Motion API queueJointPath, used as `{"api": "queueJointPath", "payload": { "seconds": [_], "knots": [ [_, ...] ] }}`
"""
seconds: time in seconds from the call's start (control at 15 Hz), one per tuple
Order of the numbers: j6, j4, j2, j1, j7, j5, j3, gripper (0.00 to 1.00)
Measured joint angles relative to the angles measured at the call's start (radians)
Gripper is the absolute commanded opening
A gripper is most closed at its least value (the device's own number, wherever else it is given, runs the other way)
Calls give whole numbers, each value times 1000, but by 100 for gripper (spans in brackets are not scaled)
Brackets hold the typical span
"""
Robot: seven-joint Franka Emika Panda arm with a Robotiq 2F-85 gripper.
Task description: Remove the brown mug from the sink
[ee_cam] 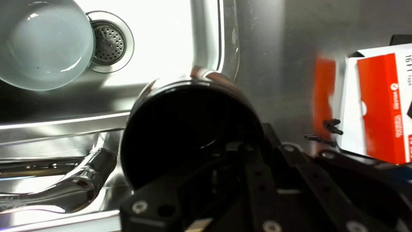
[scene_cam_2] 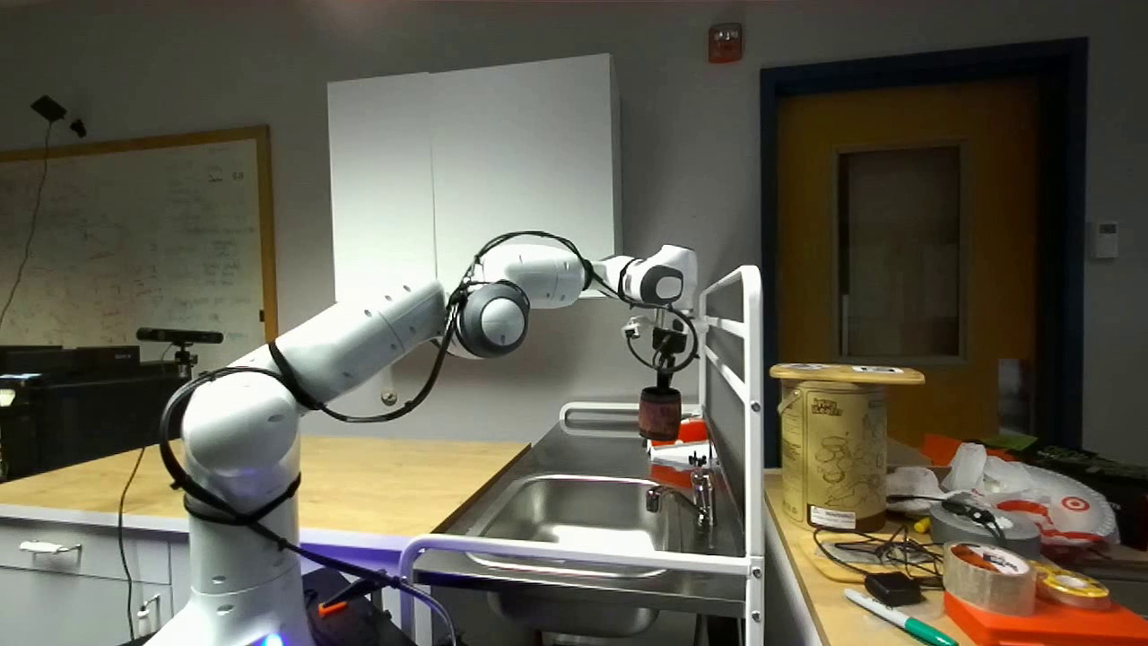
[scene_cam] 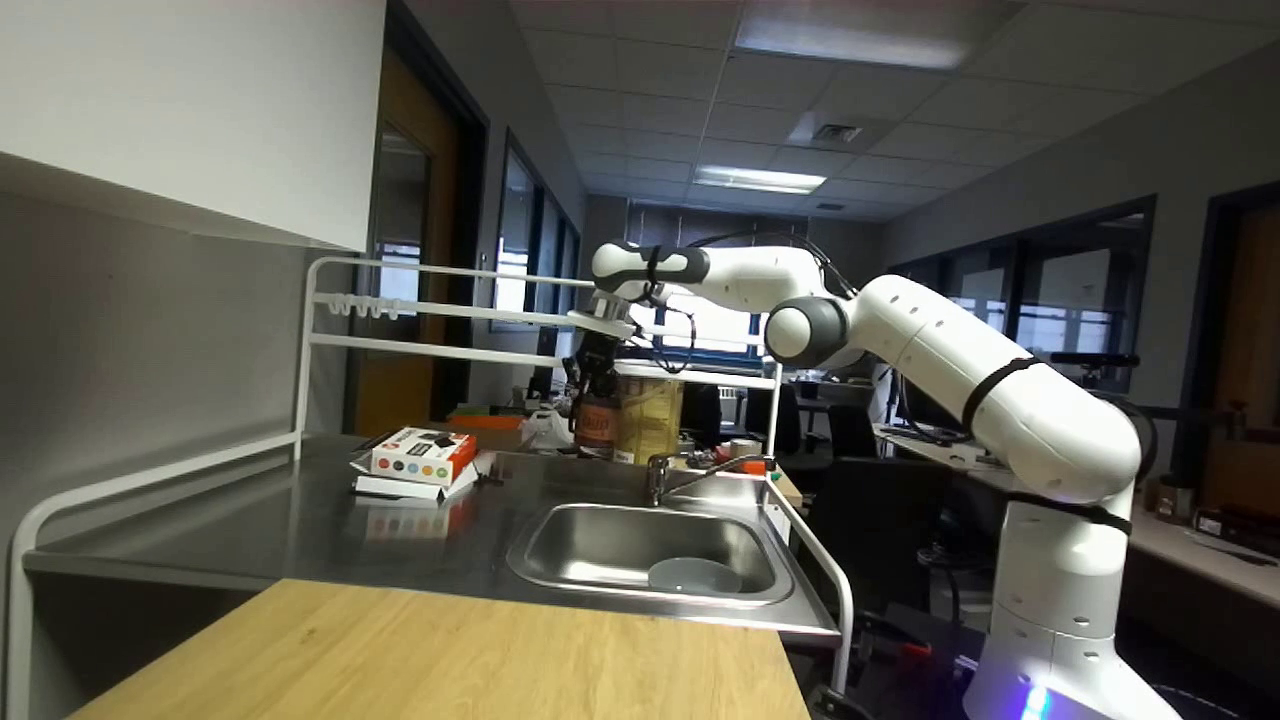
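Observation:
The brown mug [scene_cam: 597,422] hangs upright under my gripper [scene_cam: 592,385], in the air and clear of the sink. It also shows in an exterior view [scene_cam_2: 659,417], below the gripper [scene_cam_2: 665,380] and near the white rack. In the wrist view the mug [ee_cam: 186,119] shows its dark open mouth, over the sink's back corner and the counter beside it. My gripper [ee_cam: 248,141] is shut on the mug's near wall; the fingertips are dark and partly hidden. The sink [scene_cam: 545,530] lies lower, with its rim also in the wrist view [ee_cam: 233,42].
A pale round bowl [ee_cam: 48,45] lies in the sink by the drain. The faucet [ee_cam: 85,180] stands at the sink's back edge. A white and orange box [scene_cam: 420,455] is on the counter. A white rack [scene_cam_2: 752,359] runs along the back. A wooden counter [scene_cam: 480,650] is in front.

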Motion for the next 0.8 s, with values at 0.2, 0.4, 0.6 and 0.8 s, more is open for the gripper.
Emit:
{"api": "queueJointPath", "payload": {
  "seconds": [0.2,0.4,0.6,0.8],
  "knots": [
    [-6,30,46,-14,-10,-8,-2,6],
    [-3,40,78,-22,-19,-10,-5,6],
    [13,52,103,-24,-26,-24,-12,5],
    [36,56,119,-24,-32,-37,-20,5]
  ]
}}
